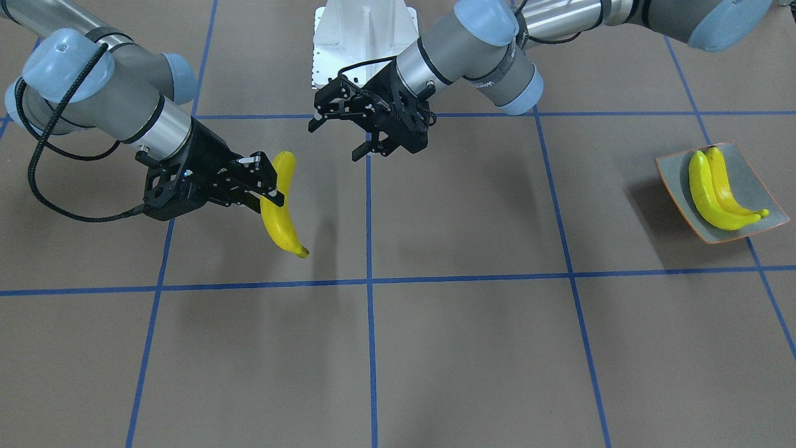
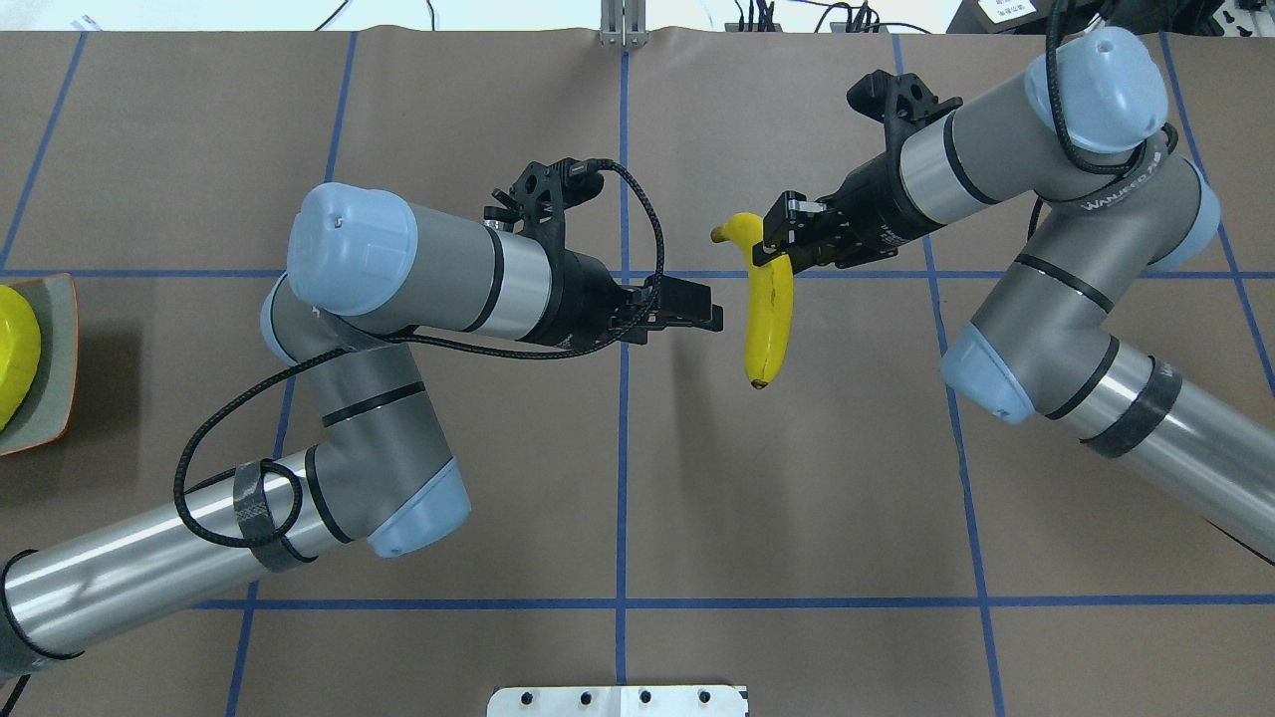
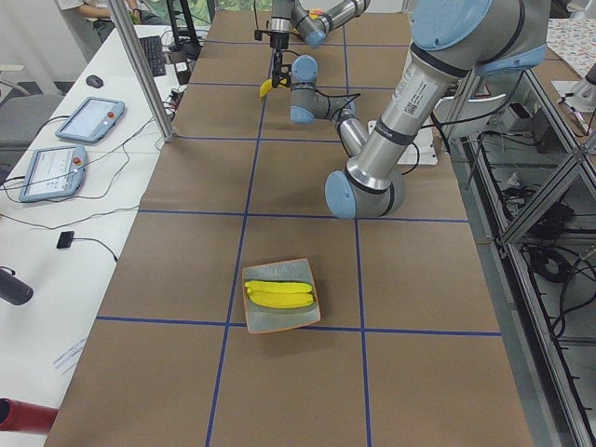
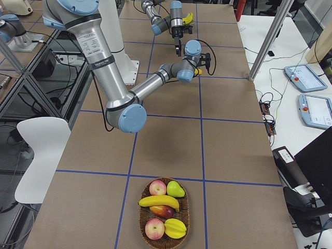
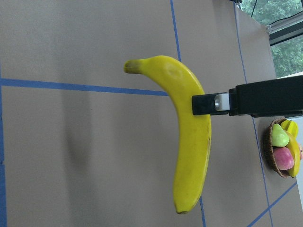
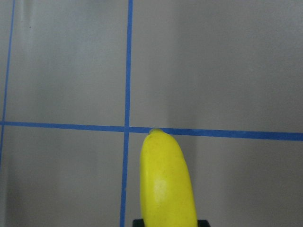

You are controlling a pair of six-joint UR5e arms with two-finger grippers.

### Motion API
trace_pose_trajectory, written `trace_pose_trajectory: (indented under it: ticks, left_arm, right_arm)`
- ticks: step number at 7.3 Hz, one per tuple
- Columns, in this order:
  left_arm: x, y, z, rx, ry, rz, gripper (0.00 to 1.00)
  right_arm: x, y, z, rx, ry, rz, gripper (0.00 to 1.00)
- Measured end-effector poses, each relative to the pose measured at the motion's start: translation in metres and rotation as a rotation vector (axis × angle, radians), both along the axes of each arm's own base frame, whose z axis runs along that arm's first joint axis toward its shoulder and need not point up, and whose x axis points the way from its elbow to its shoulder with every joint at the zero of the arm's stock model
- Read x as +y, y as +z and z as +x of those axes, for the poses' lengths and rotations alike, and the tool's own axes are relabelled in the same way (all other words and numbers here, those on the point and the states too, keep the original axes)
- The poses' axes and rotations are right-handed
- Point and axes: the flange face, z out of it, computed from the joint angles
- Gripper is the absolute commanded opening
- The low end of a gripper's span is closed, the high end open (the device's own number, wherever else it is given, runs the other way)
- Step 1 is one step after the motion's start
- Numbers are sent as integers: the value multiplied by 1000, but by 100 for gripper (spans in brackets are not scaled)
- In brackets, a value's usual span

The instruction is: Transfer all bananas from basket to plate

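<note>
My right gripper (image 1: pixel 270 180) is shut on a yellow banana (image 1: pixel 280 208) near its middle and holds it above the table, hanging lengthwise; overhead it shows as banana (image 2: pixel 769 304) under the right gripper (image 2: pixel 772 244). My left gripper (image 1: pixel 339 135) stands open and empty a short way from that banana, facing it. Two bananas (image 1: pixel 715 190) lie side by side on the grey plate (image 1: pixel 675 171) at the table's left end. The basket (image 4: pixel 140 215) at the right end holds one more banana (image 4: pixel 158 201).
In the basket, apples, a green pear (image 4: pixel 175 189) and a yellow star fruit lie around the banana. Blue tape lines grid the brown table (image 1: pixel 472 348). Tablets and cables lie on a side desk (image 3: pixel 74 149) beyond the table's far edge.
</note>
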Motion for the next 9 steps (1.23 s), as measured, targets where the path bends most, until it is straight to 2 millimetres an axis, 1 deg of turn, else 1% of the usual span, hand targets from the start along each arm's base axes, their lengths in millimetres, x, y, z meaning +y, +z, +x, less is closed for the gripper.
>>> trace_pose_trajectory:
  ticks: [2,4,5,6,7,8,9]
  left_arm:
    - [0,10,11,19,8,11,99]
    - [3,9,24,17,21,10,99]
    - [2,6,32,13,26,7,94]
    - [1,4,37,11,28,6,83]
    - [0,2,39,10,28,5,46]
    - [0,1,40,10,29,6,0]
    - [-1,1,40,11,28,6,0]
  right_arm:
    - [12,-8,-12,-41,13,-37,0]
    - [18,-20,-22,-61,18,-45,0]
    - [20,-27,-26,-70,16,-41,0]
    - [21,-31,-29,-75,14,-38,0]
    - [22,-33,-30,-77,12,-37,0]
    - [23,-33,-31,-77,11,-38,0]
    - [23,-33,-31,-77,9,-38,0]
